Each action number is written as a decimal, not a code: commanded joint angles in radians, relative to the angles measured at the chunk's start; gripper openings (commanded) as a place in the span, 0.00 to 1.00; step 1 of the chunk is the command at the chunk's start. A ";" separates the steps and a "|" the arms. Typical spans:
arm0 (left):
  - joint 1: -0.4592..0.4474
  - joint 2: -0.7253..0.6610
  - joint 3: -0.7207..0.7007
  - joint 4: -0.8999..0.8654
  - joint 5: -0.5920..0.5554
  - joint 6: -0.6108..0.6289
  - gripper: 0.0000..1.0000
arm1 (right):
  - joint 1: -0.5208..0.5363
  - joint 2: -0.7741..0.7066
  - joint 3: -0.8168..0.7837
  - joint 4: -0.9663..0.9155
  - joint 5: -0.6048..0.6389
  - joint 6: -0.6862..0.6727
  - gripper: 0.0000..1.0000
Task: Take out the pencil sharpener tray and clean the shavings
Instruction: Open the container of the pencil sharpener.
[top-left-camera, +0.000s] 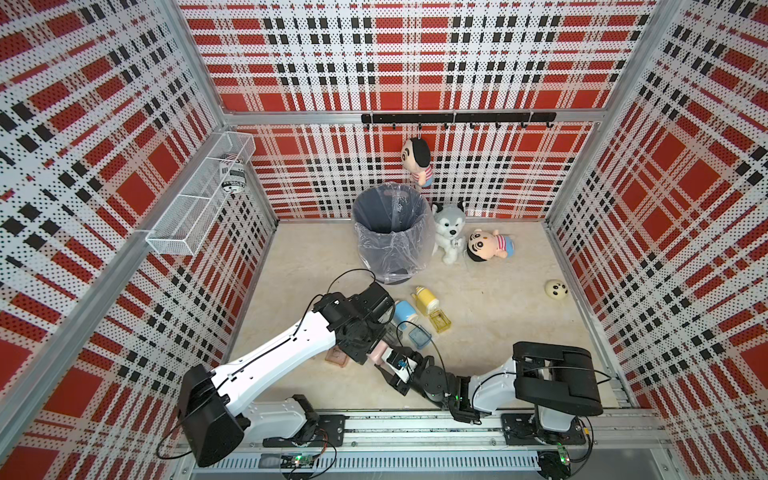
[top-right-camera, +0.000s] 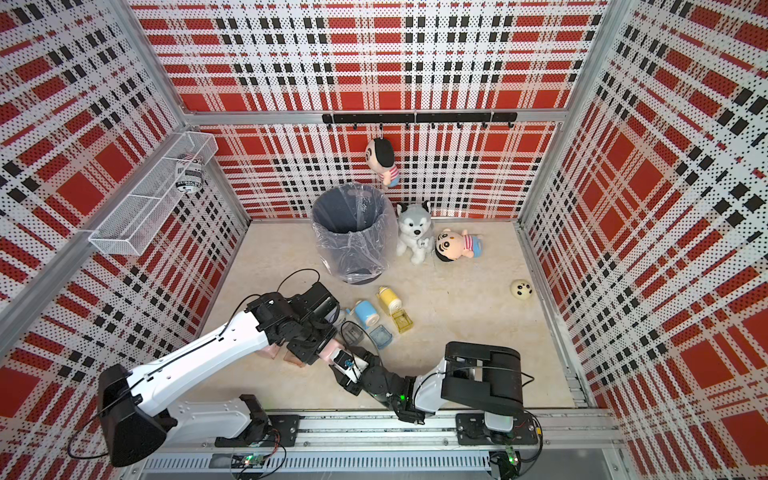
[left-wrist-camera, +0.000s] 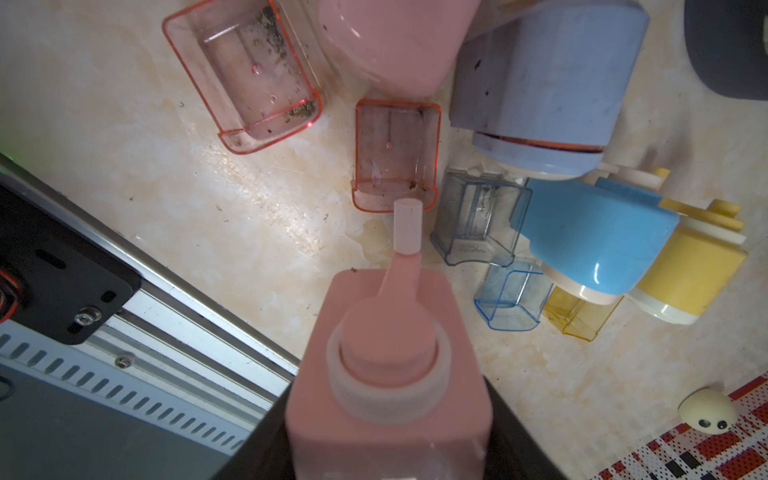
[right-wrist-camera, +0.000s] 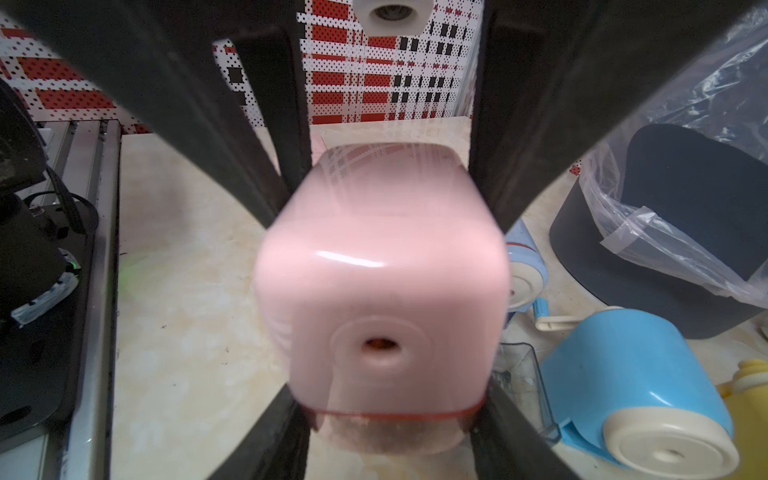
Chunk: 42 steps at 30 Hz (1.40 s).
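- Counter (top-left-camera: 498, 332): pale marbled surface inside plaid walls.
- Bin (top-left-camera: 386, 249): dark, lined with a clear bag, upright towards the back of the counter.
- Left end effector (left-wrist-camera: 386, 449): closed on the crank end of the pink sharpener (right-wrist-camera: 382, 270), with a finger bearing on each side.
- Right end effector (right-wrist-camera: 392, 440): about half open, fingers pressed on either side of the tray (right-wrist-camera: 374, 428) front at the opposite end.
- Pink sharpener: held between both end effectors at the robot's side of the counter. Its pencil hole faces the right wrist camera.
- Other sharpeners: second pink sharpener (left-wrist-camera: 395, 41), lilac sharpener (left-wrist-camera: 540, 91), blue sharpener (left-wrist-camera: 594, 245) and yellow sharpener (left-wrist-camera: 690, 274) are clustered just beyond it.
- Tray: red-edged, seated in the pink sharpener's base.
- Loose trays: larger pink tray (left-wrist-camera: 245, 79), smaller pink tray (left-wrist-camera: 395, 153), blue tray (left-wrist-camera: 511, 299) and yellow tray (left-wrist-camera: 577, 311) lie open side up beside the cluster.
- Shavings (left-wrist-camera: 305, 110): dark specks in the larger pink tray's corner.
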 joint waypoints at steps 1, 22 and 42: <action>0.018 -0.001 0.031 -0.045 -0.083 -0.005 0.37 | 0.016 -0.024 -0.030 0.024 0.020 0.026 0.55; 0.010 0.024 0.039 -0.031 -0.096 0.012 0.32 | 0.047 -0.053 -0.056 0.035 0.024 0.087 0.56; -0.031 0.065 0.086 -0.013 -0.107 0.056 0.30 | 0.002 -0.096 -0.090 0.016 -0.078 0.118 0.60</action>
